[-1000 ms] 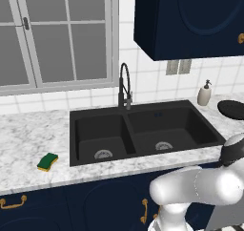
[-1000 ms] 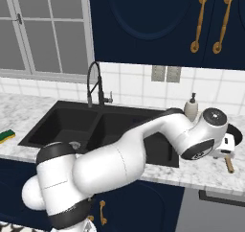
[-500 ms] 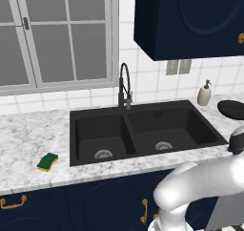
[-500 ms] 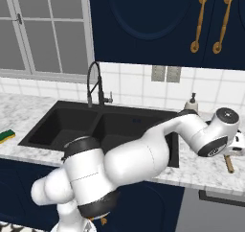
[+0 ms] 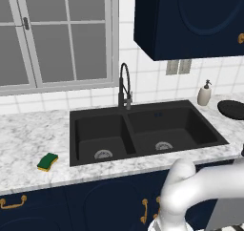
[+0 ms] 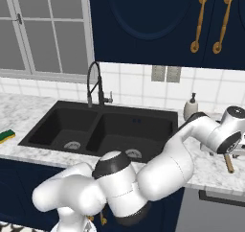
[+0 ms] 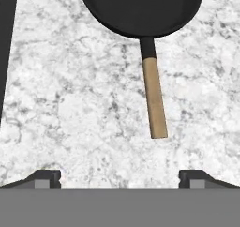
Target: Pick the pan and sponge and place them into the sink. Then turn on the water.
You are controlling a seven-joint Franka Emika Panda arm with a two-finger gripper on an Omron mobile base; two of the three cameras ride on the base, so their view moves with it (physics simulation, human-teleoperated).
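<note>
Zero of three: no step finished; pan, sponge and water all left to do, as I judge it.
Pan (image 7: pixel 140 5): black frying pan flat on the marble counter (image 7: pixel 70 104), right of the sink; pale wooden handle points toward the claw. Its dark rim also shows at the right edge of the left base view (image 5: pixel 232 109).
Claw (image 7: pixel 120 177): over the counter just short of the handle's end, fingertips spread wide, nothing between them, touching nothing.
Sponge (image 5: pixel 47 161): green over yellow, on the counter left of the sink, near the front edge, well apart from the arm.
Sink (image 5: pixel 143 111): black double basin, both basins hold only their drains.
Faucet (image 5: pixel 124 84): black gooseneck behind the sink's divider; no stream falls from it.
Soap dispenser (image 5: pixel 205 93): behind the sink's right rear corner, near the pan.
Step in hand: likely the approach to the pan handle; grasp not yet made.
Order left: pan into sink, sponge into sink, water on.
</note>
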